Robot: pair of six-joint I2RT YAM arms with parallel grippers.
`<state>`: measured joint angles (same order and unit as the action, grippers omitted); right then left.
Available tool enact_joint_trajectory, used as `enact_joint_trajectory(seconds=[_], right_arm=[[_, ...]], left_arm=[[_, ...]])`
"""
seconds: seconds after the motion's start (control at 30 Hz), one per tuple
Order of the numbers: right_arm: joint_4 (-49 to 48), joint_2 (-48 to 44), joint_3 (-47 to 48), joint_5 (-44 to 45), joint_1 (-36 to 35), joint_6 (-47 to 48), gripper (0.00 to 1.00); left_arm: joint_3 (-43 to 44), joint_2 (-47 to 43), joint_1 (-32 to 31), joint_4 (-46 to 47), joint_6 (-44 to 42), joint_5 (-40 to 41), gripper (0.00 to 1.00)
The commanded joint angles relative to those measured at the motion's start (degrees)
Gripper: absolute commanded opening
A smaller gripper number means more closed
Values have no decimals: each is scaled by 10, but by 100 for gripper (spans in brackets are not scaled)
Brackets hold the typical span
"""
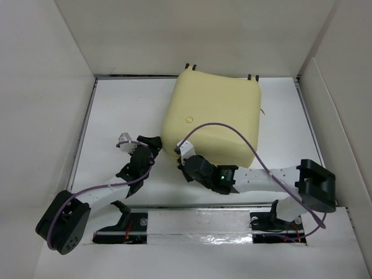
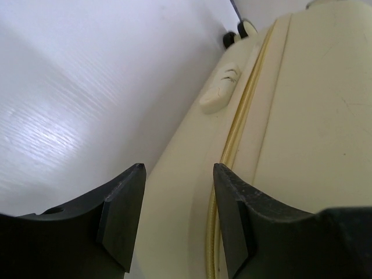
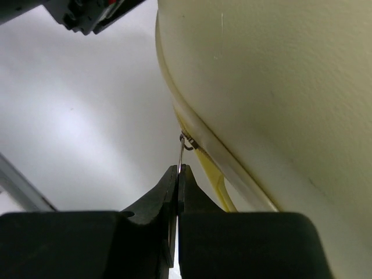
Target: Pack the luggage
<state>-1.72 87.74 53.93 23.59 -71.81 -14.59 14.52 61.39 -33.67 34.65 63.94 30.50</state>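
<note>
The pale yellow luggage (image 1: 215, 116) lies closed and flat on the white table, its wheels at the far edge. My right gripper (image 1: 181, 152) is at its near left corner, shut on the thin metal zipper pull (image 3: 182, 152) that hangs from the zipper seam (image 3: 200, 152). My left gripper (image 1: 152, 144) is open and empty just left of the luggage's left side. In the left wrist view the luggage's side (image 2: 290, 116), its zipper line and a small side handle (image 2: 221, 90) show beyond the open gripper (image 2: 179, 174).
White walls enclose the table on the left, back and right. A wheel (image 2: 247, 28) of the luggage shows at the far end. The arm bases and a taped rail (image 1: 197, 224) sit at the near edge.
</note>
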Motion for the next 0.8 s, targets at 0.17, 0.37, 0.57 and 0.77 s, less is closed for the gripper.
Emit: enact_joint_trajectory(seconds=[0.17,0.37,0.57,0.77], right_arm=[[-160,-239,-179,-146,25,-79,0],[-98,-344,-238,-199,168,-55,0],[-24,-491,-273,-232,248,-75,0],[84,-650,-313,-211,273,-113,0]], left_arm=[[47,-31,-62,-37,-61,-169,48],[64,-104,-28,-90,-93,-143,61],[194,-41,10,-128,-137,-155,79],[302,81,76,-99,-150,-243,84]])
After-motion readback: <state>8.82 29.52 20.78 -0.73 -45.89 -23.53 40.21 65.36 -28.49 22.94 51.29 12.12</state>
